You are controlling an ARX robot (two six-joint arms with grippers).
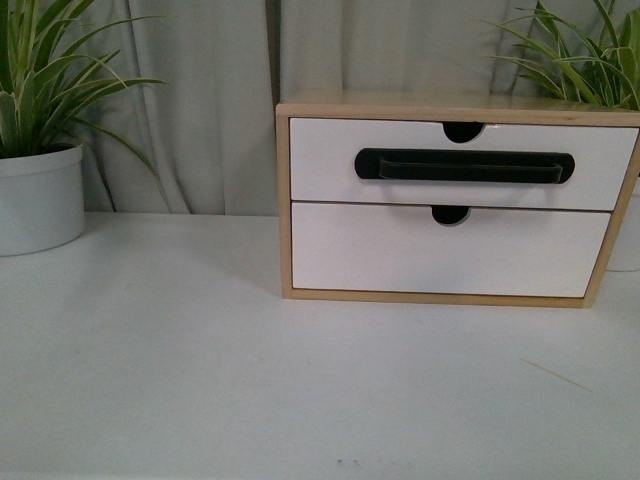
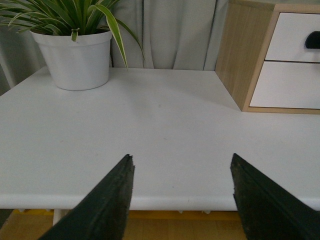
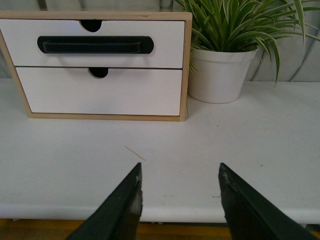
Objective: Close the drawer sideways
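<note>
Drawer (image 1: 460,162) with the black bar handle (image 1: 464,166) sits as the upper one in the light-wood frame (image 1: 283,200), standing on the white desk (image 1: 200,340). Left fingers (image 2: 120,195) and right fingers (image 3: 131,197) are spread wide apart and hold nothing. Both hover over the desk's near edge, well apart from the drawer.

White tabletop (image 1: 200,340), matte, spans near to far; rounded near edge, wood-toned floor below it in wrist views. Pale grey curtain (image 1: 200,100), vertical folds, fills far wall behind table. Far left: spider plant (image 1: 40,70) in white round pot (image 1: 35,200). Far right: second spider plant (image 3: 240,25) in white pot (image 3: 220,75). Thin sliver (image 1: 555,375) lying on tabletop, near right. Light soft, even.
</note>
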